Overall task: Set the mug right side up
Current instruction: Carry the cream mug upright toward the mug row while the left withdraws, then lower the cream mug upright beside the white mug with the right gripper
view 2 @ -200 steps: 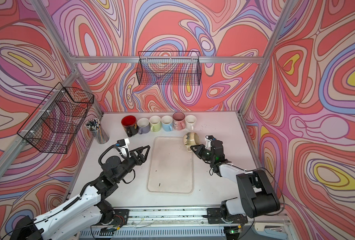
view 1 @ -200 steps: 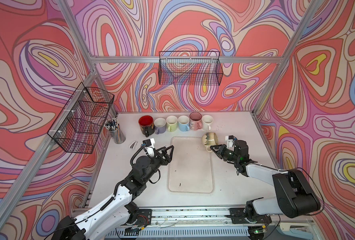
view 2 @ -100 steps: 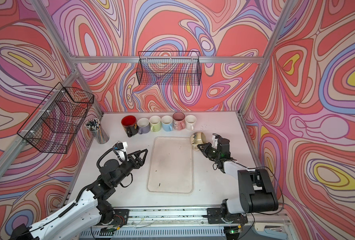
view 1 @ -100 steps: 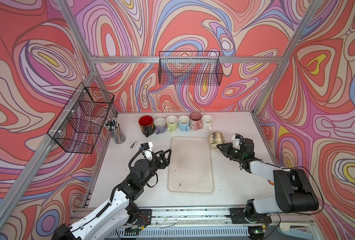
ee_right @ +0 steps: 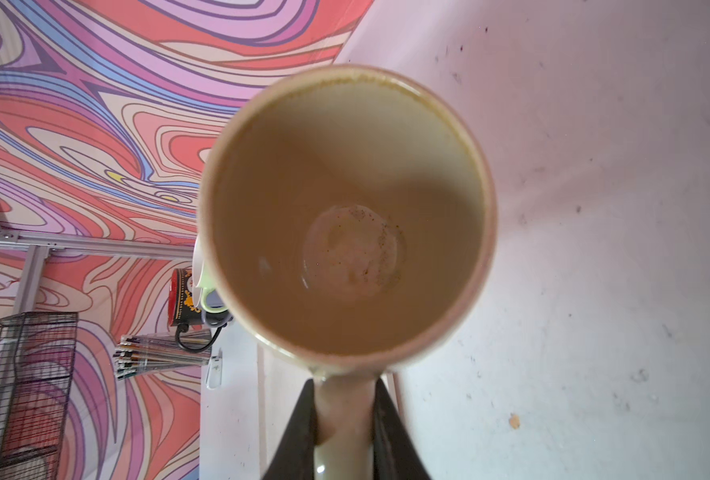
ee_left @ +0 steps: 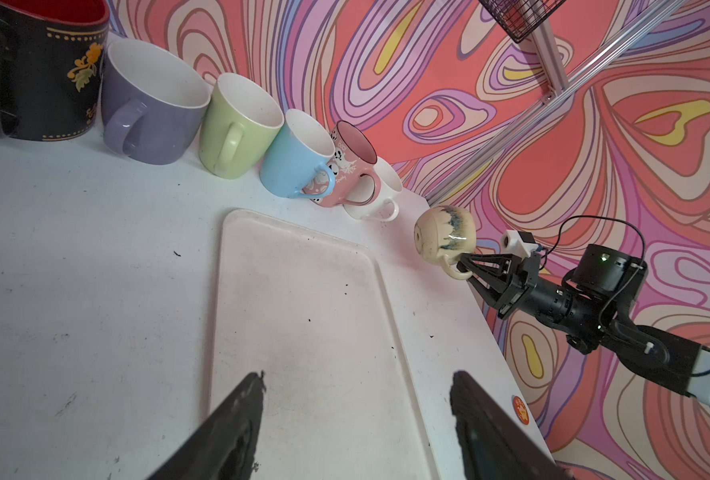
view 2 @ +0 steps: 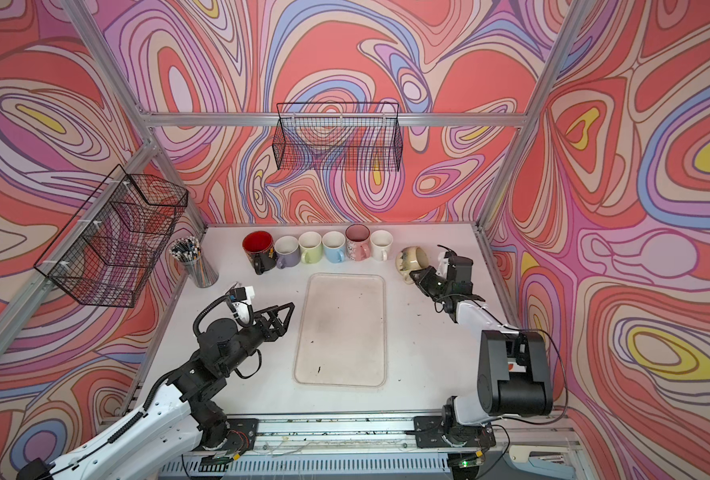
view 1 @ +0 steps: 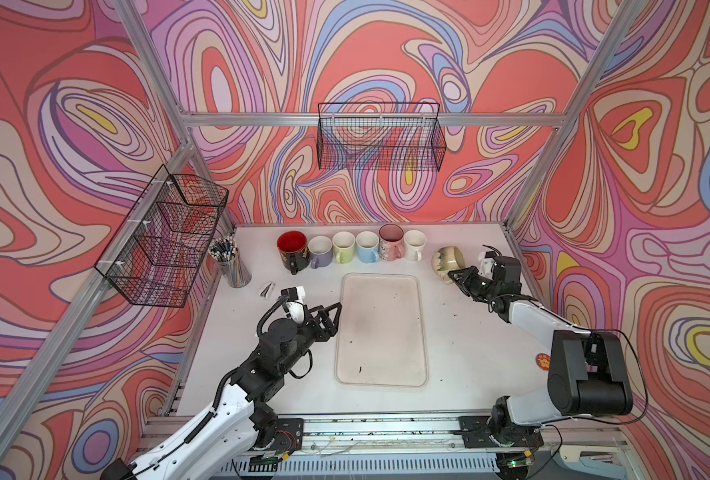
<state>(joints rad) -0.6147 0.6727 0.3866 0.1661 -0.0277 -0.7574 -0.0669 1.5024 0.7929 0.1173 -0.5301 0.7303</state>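
Mug (view 1: 448, 259), cream with blue drips, is at about 2 o'clock from the tray (view 1: 380, 332) in both top views, just beside the last of the row of upright mugs (view 1: 367, 247). It is tipped on its side and lies at about 10 o'clock from the right claw (view 1: 454, 275), which reaches in from 4 o'clock. The left claw (view 1: 331, 318) hangs released at 9 o'clock of the tray, well apart from the mug, so the right arm is the nearer one. In the left wrist view the foot of the mug (ee_left: 444, 239) points away from the right claw (ee_left: 463, 266), which is clenched on the handle (ee_left: 455, 271). In the right wrist view the mouth (ee_right: 345, 216) looks straight at the camera, and the handle is pinched between both fingers (ee_right: 295, 436). I judge the long axis is near level, so the coming move is to set the mug down on its side.
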